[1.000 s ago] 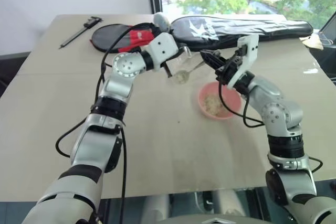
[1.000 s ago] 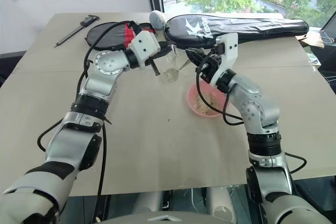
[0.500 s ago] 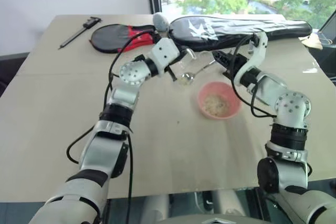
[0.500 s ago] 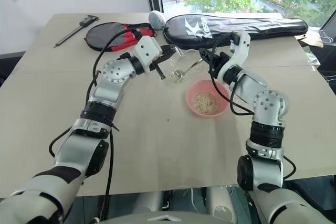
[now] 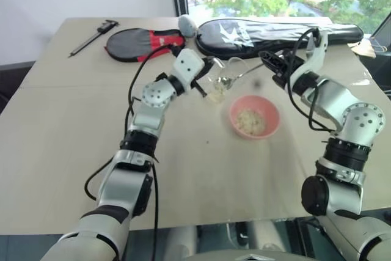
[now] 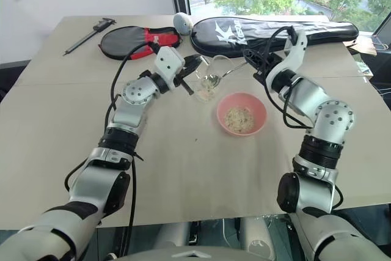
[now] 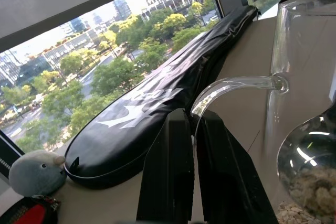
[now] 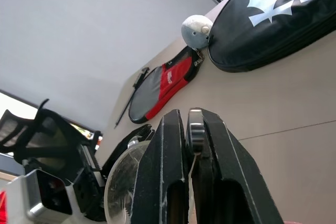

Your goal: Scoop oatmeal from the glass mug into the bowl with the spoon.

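Observation:
My left gripper [image 5: 204, 79] is shut on the handle of the glass mug [image 5: 220, 80] and holds it tilted, mouth toward the right arm. In the left wrist view its fingers [image 7: 173, 171] pinch the clear handle [image 7: 231, 84], and pale oatmeal [image 7: 304, 205] lies low in the mug. My right gripper [image 5: 273, 65] is shut on the thin handle of the spoon [image 5: 241, 75], whose oval end sits inside the mug's mouth. The handle [image 8: 195, 129] shows between the fingers in the right wrist view. The pink bowl [image 5: 269, 128] stands on the table just in front, with oatmeal [image 5: 250, 120] in it.
A long black racket bag [image 5: 275, 29] lies across the table's far side. A black and red paddle case [image 5: 137, 44], a grey round toy [image 5: 187, 25] and a dark slim measuring tool [image 5: 95, 33] lie at the far left. The tan table [image 5: 201, 181] stretches toward me.
The right arm has swung to the right and rolled its wrist, and the spoon's end now sits in the mug's mouth. The left gripper has sunk slightly with the mug.

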Controlling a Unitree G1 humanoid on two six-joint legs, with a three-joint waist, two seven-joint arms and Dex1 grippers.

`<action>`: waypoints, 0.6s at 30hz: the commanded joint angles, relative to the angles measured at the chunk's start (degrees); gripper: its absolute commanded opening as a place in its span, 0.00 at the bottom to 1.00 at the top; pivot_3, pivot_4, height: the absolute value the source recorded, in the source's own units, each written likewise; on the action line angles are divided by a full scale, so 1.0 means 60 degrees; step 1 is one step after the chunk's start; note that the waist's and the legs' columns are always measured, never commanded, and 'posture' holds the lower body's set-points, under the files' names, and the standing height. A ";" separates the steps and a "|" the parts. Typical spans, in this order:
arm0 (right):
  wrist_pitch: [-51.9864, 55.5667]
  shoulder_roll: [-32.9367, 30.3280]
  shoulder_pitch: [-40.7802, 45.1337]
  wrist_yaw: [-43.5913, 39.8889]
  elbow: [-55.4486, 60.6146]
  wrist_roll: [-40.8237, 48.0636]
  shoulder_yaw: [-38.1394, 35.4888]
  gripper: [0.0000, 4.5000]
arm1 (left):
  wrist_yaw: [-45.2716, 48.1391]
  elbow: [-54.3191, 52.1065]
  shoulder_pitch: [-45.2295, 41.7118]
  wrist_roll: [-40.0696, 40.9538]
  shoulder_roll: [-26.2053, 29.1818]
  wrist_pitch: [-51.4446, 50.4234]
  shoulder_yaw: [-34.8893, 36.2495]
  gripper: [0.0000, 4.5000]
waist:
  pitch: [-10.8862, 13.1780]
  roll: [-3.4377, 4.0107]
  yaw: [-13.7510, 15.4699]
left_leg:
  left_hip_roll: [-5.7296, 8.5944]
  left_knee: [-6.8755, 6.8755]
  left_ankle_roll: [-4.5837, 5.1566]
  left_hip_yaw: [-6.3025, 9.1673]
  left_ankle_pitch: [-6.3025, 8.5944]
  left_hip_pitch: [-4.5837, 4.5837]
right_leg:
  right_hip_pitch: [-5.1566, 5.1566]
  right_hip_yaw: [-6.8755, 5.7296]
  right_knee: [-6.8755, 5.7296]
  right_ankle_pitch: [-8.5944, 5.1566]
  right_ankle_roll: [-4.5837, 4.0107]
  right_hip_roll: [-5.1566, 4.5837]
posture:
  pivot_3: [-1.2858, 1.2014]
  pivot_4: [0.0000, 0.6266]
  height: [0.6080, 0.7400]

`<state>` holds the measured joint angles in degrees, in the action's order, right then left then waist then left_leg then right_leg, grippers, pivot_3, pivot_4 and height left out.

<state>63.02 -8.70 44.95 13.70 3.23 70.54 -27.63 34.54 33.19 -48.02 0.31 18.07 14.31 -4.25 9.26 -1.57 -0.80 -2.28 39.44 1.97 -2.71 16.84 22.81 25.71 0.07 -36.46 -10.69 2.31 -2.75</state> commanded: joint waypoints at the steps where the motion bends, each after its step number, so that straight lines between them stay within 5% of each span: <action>1: 0.0031 -0.0420 0.0281 0.0804 0.0011 0.1346 -0.0421 0.00 | -0.0291 -0.0670 0.0167 0.0547 -0.0146 0.0092 0.0538 0.02 | 0.0000 0.0000 -0.0002 | 0.0000 0.0000 0.0000 -0.0001 0.0000 0.0000 | 0.0000 0.0001 0.0000 0.0000 0.0000 -0.0001 | 0.52 0.24 1.00; 18: -0.0812 -0.2099 0.0016 0.2734 -0.0558 0.4208 -0.0262 0.00 | -0.0294 -0.0446 0.1034 0.0625 -0.0499 0.1021 0.0557 0.02 | -0.0002 0.0004 0.0004 | 0.0000 0.0001 0.0026 -0.0003 0.0014 -0.0001 | 0.0000 0.0006 0.0005 0.0000 0.0000 -0.0001 | 0.52 0.24 1.00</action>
<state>59.62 -20.01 45.14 29.57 -0.99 94.08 -28.93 32.98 32.26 -41.25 2.52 15.27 17.89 -2.20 9.25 -1.55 -0.78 -2.28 39.44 2.13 -2.73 16.93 22.81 25.71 0.10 -36.41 -10.69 2.31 -2.76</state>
